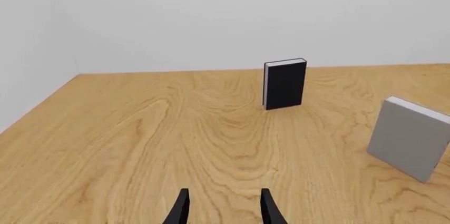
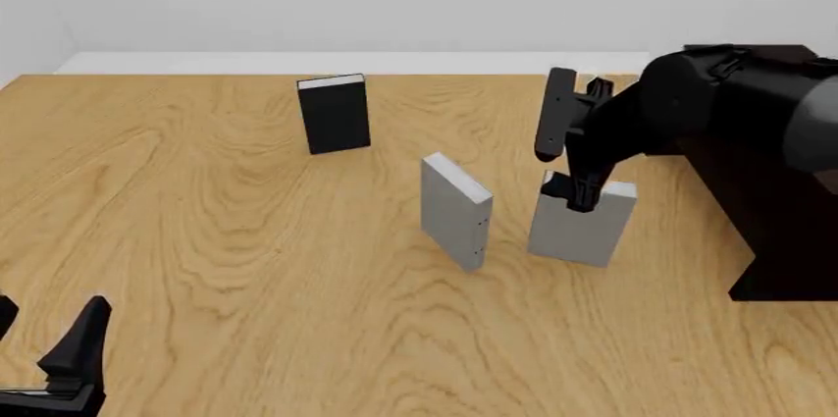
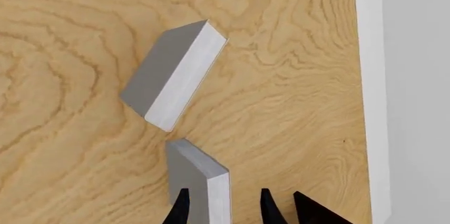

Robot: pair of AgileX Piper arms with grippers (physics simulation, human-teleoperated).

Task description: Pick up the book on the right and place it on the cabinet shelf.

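Above the book (image 2: 578, 226), right gripper (image 2: 578, 194) pointing straight down.

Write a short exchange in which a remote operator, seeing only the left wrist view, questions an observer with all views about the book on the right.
Operator: I see a black book and one grey book. Is there another?
Observer: Yes. The book stands to the right of that grey book, beside the dark cabinet.
Operator: Where is the right arm?
Observer: The right gripper is at the book's top edge with its fingers straddling it. The right wrist view shows a gap between one finger and the page edges, so it is not clamped yet.
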